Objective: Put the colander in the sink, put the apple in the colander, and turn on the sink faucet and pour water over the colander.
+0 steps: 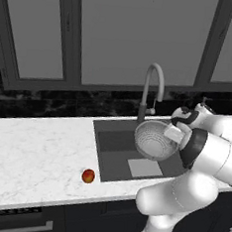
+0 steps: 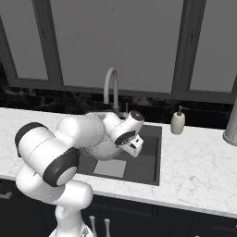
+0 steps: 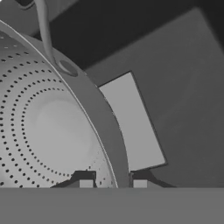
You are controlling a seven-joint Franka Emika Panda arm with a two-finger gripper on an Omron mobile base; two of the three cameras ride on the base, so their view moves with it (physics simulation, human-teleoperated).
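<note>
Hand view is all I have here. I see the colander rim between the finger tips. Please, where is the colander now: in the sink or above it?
Observer: The colander hangs tilted above the sink, gripper shut on its rim.
Operator: And the apple?
Observer: The apple lies on the counter, left of the sink.
Operator: What stands behind the basin?
Observer: The sink faucet, spout arching forward; a soap dispenser stands to the right.

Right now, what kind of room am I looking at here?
A kitchen, most likely. A white marble counter holds a recessed dark sink with a gooseneck faucet under large windows, and a soap dispenser stands beside the basin.
</note>
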